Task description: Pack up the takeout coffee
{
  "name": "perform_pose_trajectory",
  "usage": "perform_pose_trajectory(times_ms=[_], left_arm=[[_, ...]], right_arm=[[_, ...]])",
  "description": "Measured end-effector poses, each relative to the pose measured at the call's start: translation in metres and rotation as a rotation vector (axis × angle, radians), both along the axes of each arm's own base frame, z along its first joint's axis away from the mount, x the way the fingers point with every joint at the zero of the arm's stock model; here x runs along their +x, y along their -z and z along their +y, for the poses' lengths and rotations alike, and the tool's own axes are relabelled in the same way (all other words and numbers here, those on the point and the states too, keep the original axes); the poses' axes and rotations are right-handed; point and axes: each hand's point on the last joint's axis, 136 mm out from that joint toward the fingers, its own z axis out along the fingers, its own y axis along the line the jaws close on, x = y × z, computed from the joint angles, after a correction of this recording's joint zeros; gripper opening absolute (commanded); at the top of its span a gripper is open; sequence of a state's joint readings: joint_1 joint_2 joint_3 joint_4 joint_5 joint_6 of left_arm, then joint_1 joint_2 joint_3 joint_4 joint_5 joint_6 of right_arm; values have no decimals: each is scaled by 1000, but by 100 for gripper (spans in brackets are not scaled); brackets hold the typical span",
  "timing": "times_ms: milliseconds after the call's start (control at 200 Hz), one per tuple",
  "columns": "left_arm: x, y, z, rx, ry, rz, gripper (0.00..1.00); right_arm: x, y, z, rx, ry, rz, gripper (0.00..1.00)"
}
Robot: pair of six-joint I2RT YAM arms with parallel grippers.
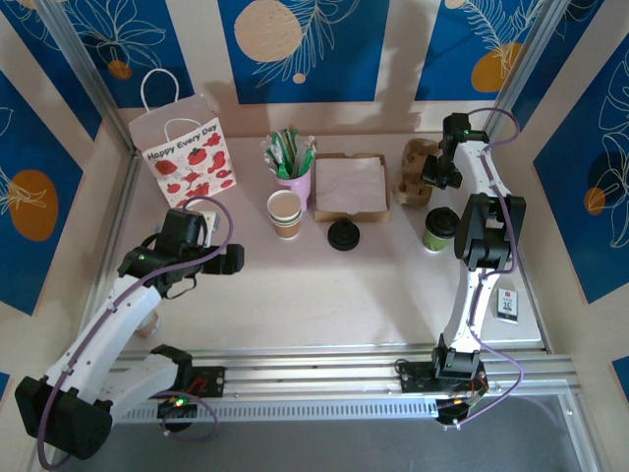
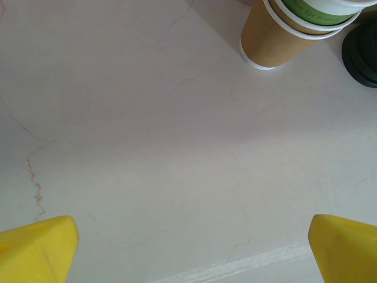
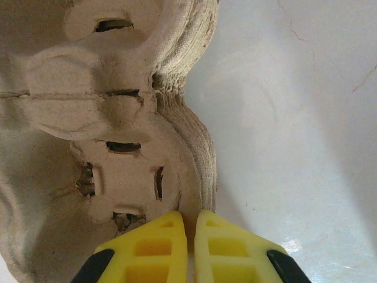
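Note:
The takeout coffee [image 1: 439, 228], a green cup with a black lid, stands upright at the right of the table, close to the right arm. Behind it is a brown pulp cup carrier [image 1: 417, 169]. My right gripper [image 1: 433, 173] is at the carrier's right edge. In the right wrist view that gripper [image 3: 189, 217] is shut, with the thin rim of the carrier [image 3: 135, 153] pinched between its yellow fingers. My left gripper [image 1: 234, 260] hovers over the bare left-middle of the table. Its fingers stand wide apart around nothing [image 2: 191, 230].
A strawberry-print paper bag [image 1: 184, 157] stands at the back left. A pink cup of packets [image 1: 293, 167], a flat brown box [image 1: 350, 187], a tan lidless cup [image 1: 285, 214] [image 2: 277, 41] and a loose black lid [image 1: 343, 234] [image 2: 360, 53] sit mid-table. A small card [image 1: 506, 305] lies front right.

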State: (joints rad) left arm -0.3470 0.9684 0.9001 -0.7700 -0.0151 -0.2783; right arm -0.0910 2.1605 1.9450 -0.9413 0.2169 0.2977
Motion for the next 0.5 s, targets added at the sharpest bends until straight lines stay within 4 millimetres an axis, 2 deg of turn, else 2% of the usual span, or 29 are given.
perform_pose_trajectory(times_ms=[500], left_arm=[[0, 0, 0, 0, 0, 0, 100]], right_arm=[[1, -22, 11, 27, -19, -43, 0]])
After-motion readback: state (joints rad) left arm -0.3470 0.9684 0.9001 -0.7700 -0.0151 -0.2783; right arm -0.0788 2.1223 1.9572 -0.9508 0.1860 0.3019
